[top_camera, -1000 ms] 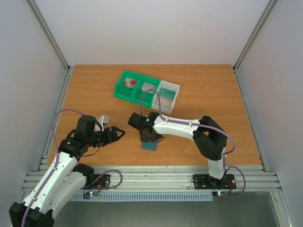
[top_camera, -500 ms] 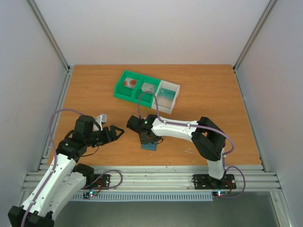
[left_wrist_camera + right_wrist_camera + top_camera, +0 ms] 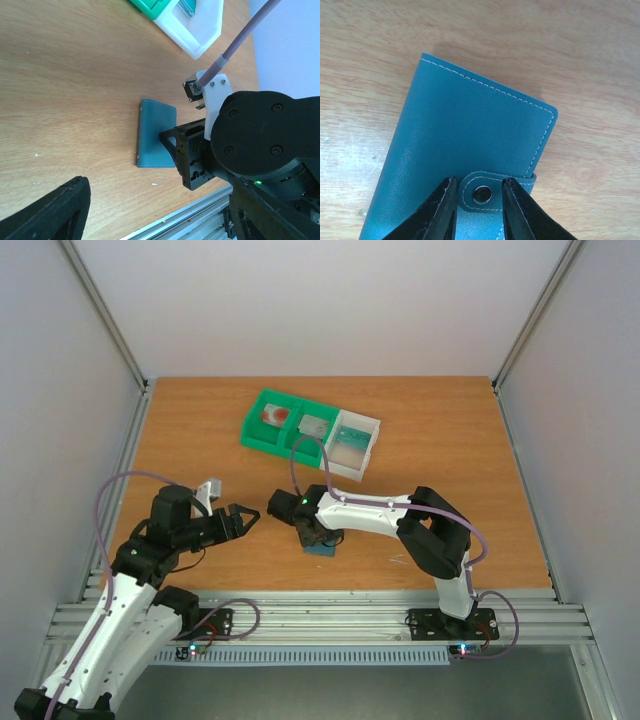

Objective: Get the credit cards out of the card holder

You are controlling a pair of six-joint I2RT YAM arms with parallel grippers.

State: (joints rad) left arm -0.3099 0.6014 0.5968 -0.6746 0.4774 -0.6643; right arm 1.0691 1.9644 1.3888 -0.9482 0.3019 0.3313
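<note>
The card holder [image 3: 323,548] [image 3: 155,135] [image 3: 470,140] lies closed on the table, a teal-blue wallet with white stitching and a snap tab. My right gripper [image 3: 314,534] [image 3: 479,189] is down on it, jaws a little apart, one fingertip on each side of the snap button, nothing pinched. My left gripper [image 3: 246,521] [image 3: 157,202] hangs wide open and empty just left of the holder. Credit cards lie in the bin: a white-and-red one [image 3: 273,416], a grey one [image 3: 314,424] and a teal one [image 3: 350,440].
The green-and-white bin tray [image 3: 252,430] [image 3: 200,35] stands at the back centre of the wooden table. The right arm's body [image 3: 265,130] sits close in front of the left wrist camera. An aluminium rail [image 3: 320,615] runs along the near edge.
The right gripper has slid slightly left and settled lower over the card holder, which shifted a little to the right. The left arm has risen a bit.
</note>
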